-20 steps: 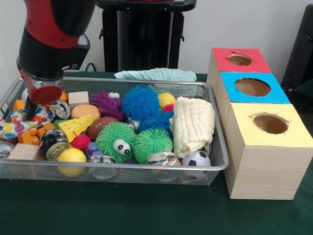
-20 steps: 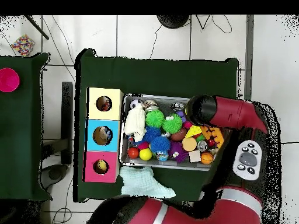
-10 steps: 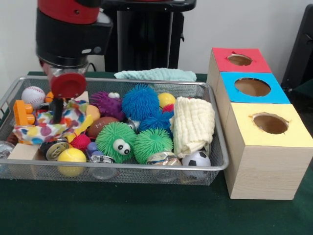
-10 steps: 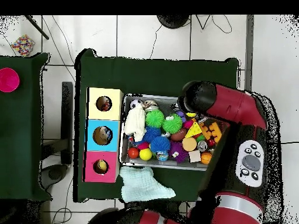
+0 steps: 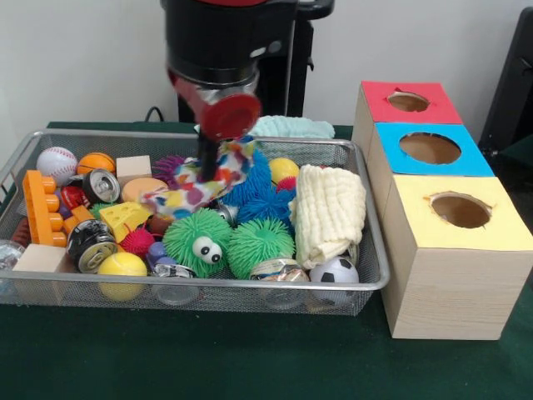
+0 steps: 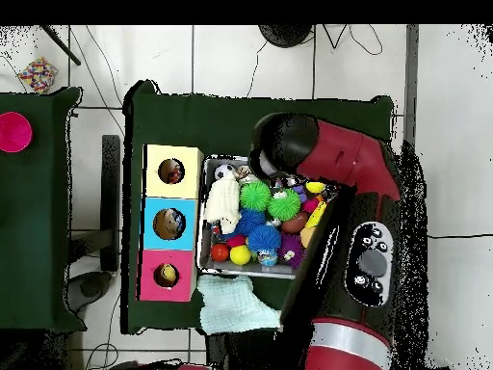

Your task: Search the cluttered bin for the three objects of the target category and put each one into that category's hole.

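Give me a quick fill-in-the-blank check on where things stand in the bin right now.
The tool holds a spotted ____ above the bin.
The box nearest the mesh bin's front corner has a ____ top.
The green puffer ball with eyes sits left of another ____ puffer ball.

Missing words: cloth; yellow; green

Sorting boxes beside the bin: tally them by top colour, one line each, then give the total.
Red-topped box: 1
Blue-topped box: 1
Yellow-topped box: 1
Total: 3
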